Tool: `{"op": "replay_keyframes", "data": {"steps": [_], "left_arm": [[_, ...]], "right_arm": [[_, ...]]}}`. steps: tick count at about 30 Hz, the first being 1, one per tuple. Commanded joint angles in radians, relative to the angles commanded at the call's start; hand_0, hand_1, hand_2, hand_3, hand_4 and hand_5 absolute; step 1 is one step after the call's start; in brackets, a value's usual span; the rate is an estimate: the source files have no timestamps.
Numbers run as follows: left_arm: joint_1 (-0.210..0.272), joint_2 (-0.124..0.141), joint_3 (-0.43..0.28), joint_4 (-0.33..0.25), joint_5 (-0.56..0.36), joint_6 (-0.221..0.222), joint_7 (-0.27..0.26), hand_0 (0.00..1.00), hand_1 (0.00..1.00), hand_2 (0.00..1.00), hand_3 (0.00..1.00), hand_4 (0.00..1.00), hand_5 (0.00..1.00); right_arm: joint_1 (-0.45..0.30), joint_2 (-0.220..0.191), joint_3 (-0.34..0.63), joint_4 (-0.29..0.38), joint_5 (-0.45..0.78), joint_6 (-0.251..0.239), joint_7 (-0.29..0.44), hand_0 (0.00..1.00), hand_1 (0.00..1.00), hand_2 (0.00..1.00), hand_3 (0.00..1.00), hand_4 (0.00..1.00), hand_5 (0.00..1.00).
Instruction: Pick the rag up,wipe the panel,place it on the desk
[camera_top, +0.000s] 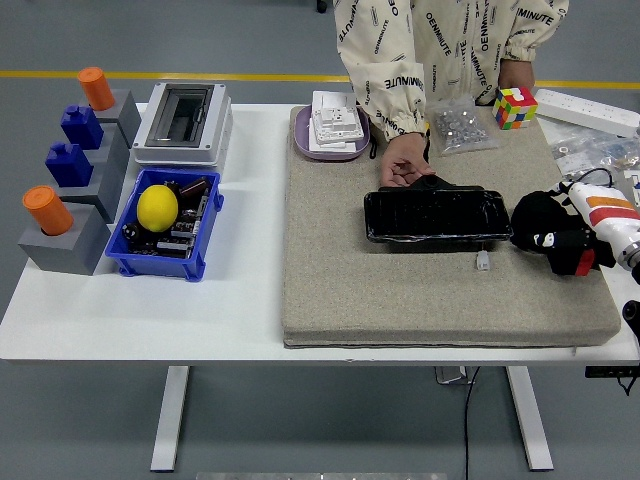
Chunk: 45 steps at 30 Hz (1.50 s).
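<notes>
The black rag (533, 213) lies bunched on the grey felt mat (420, 285), just right of the glossy black panel (432, 215). My right hand (562, 247) comes in from the right edge and rests against the rag's lower right side; black on black hides how it meets the cloth. A person stands at the far side, and their hand (403, 167) touches the panel's far edge. My left arm is out of view.
A small white connector (482, 261) lies on the mat in front of the panel. Behind are a bag of screws (458, 125), a colour cube (514, 106), a purple tray (303, 143) and a power strip (585, 110). A blue bin (205, 238) and grey blocks stand at the left.
</notes>
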Motion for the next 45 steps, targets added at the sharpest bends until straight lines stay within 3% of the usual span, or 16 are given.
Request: {"op": "replay_keyframes", "data": {"steps": [6, 7, 12, 13, 18, 19, 24, 25, 30, 31, 45], "left_arm": [[0.002, 0.002, 0.0, 0.0, 0.001, 0.0, 0.0, 0.644, 0.691, 0.732, 0.564, 0.593, 0.465], [0.002, 0.002, 0.0, 0.0, 0.001, 0.0, 0.0, 0.644, 0.692, 0.733, 0.564, 0.593, 0.464], [0.004, 0.003, 0.002, 0.0, 0.0, 0.0, -0.001, 0.644, 0.692, 0.733, 0.564, 0.593, 0.464], [0.004, 0.003, 0.002, 0.0, 0.0, 0.0, -0.001, 0.643, 0.691, 0.732, 0.564, 0.593, 0.465], [0.002, 0.003, 0.005, 0.0, 0.0, 0.0, -0.002, 0.643, 0.691, 0.732, 0.564, 0.593, 0.465], [0.002, 0.004, 0.005, 0.0, 0.0, 0.0, -0.002, 0.643, 0.691, 0.732, 0.565, 0.593, 0.465], [0.0, 0.002, 0.005, 0.0, -0.002, 0.0, -0.003, 0.643, 0.691, 0.732, 0.565, 0.593, 0.465], [0.0, 0.002, 0.004, 0.0, -0.002, 0.0, -0.003, 0.645, 0.691, 0.733, 0.565, 0.593, 0.465], [0.001, 0.0, 0.002, 0.0, -0.002, 0.0, -0.003, 0.645, 0.691, 0.733, 0.565, 0.593, 0.465], [0.001, 0.0, 0.002, 0.0, -0.002, 0.0, -0.003, 0.643, 0.691, 0.733, 0.565, 0.593, 0.465], [0.0, 0.0, -0.002, 0.0, 0.001, 0.0, -0.004, 0.643, 0.691, 0.732, 0.564, 0.594, 0.465]], "right_arm": [[-0.005, 0.004, -0.004, -0.002, 0.003, -0.014, 0.007, 0.65, 0.638, 0.721, 0.672, 0.998, 0.453], [-0.006, 0.004, -0.004, -0.002, 0.004, -0.015, 0.008, 0.617, 0.617, 0.688, 0.624, 0.998, 0.449], [-0.012, 0.0, -0.007, -0.004, 0.006, -0.022, 0.013, 0.617, 0.617, 0.688, 0.624, 0.998, 0.449], [-0.013, -0.001, -0.007, -0.004, 0.006, -0.024, 0.013, 0.552, 0.59, 0.664, 0.565, 0.998, 0.432], [-0.015, -0.004, -0.009, -0.006, 0.005, -0.037, 0.014, 0.552, 0.59, 0.664, 0.565, 0.998, 0.432], [-0.015, -0.005, -0.009, -0.006, 0.004, -0.037, 0.014, 0.479, 0.55, 0.588, 0.514, 0.998, 0.346], [-0.016, -0.007, -0.006, -0.008, -0.001, -0.05, 0.013, 0.479, 0.55, 0.588, 0.514, 0.998, 0.346], [-0.016, -0.008, -0.006, -0.008, -0.002, -0.052, 0.013, 0.415, 0.496, 0.544, 0.496, 0.945, 0.283], [-0.017, -0.008, -0.006, -0.009, -0.006, -0.07, 0.013, 0.415, 0.496, 0.544, 0.496, 0.945, 0.283], [-0.017, -0.008, -0.006, -0.009, -0.008, -0.071, 0.013, 0.364, 0.466, 0.514, 0.482, 0.933, 0.243], [-0.016, -0.013, 0.005, -0.009, -0.023, -0.082, 0.003, 0.334, 0.44, 0.498, 0.475, 0.998, 0.175]]}}
